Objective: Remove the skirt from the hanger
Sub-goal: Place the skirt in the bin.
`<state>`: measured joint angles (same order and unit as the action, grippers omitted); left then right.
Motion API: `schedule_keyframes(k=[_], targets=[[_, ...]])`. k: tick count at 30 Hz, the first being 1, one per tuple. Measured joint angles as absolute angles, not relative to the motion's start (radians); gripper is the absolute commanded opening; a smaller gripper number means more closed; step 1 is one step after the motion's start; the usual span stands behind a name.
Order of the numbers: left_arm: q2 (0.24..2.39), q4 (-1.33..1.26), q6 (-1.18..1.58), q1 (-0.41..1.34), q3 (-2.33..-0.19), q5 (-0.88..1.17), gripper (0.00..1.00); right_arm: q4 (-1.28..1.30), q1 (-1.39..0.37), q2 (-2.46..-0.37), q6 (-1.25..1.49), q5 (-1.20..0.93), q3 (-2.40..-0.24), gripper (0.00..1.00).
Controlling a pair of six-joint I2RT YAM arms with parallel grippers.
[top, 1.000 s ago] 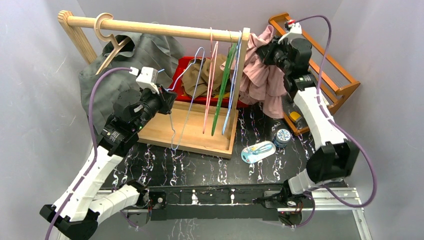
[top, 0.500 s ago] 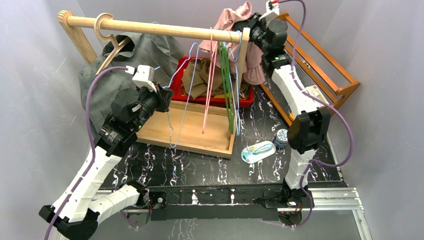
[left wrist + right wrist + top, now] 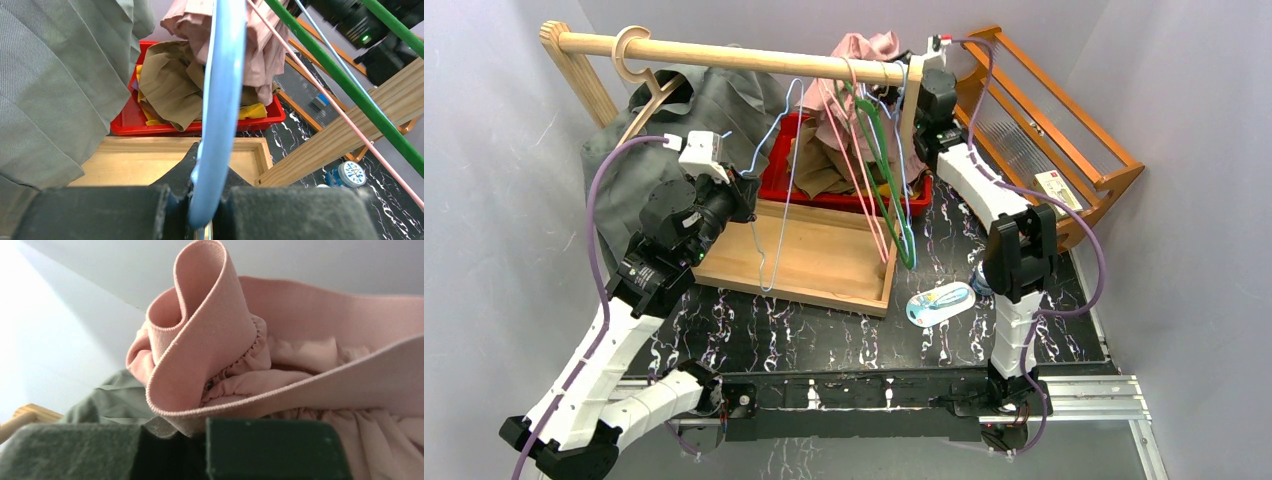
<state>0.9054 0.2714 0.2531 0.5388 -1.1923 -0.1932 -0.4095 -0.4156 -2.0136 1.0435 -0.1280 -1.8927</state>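
Pale grey walls (image 3: pixel 484 150) close in a black, white-veined worktop (image 3: pixel 824 335) under soft, even light, with a wooden rod (image 3: pixel 724 57) on wooden posts across the back, a slatted orange-brown rack (image 3: pixel 1049 135) at the right and a metal track (image 3: pixel 1084 400) along the near edge.

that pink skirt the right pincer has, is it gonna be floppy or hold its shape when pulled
Probably floppy: the pink skirt folds into a soft loop at the right pincer. Likely light, since its thin gathered cloth hangs in limp folds. The stretchy-looking waistband may give before the rest moves.
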Motion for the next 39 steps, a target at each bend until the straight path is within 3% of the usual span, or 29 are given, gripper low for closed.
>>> schedule_keyframes(k=[10, 18, 21, 26, 30, 39], targets=[[0.905, 0.290, 0.246, 0.539, -1.193, -0.200, 0.00, -0.445, -0.416, -2.111, 1.043, -0.115, -1.661, 0.00], [0.915, 0.355, 0.247, 0.539, -1.245, -0.201, 0.00, -0.440, -0.428, -2.244, 0.914, -0.152, -1.640, 0.01], [0.936, 0.405, 0.252, 0.539, -1.311, -0.202, 0.00, -0.416, -0.434, -2.252, 0.847, -0.164, -1.643, 0.19], [0.980, 0.524, 0.256, 0.539, -1.440, -0.199, 0.00, -0.256, -0.434, -2.237, 0.729, -0.206, -1.714, 0.67], [1.008, 0.632, 0.255, 0.539, -1.520, -0.191, 0.00, -0.067, -0.430, -2.152, 0.641, -0.279, -1.726, 0.96], [1.025, 0.813, 0.220, 0.539, -1.669, -0.195, 0.00, 0.184, -0.317, -1.938, 0.502, -0.361, -1.642, 0.98]])
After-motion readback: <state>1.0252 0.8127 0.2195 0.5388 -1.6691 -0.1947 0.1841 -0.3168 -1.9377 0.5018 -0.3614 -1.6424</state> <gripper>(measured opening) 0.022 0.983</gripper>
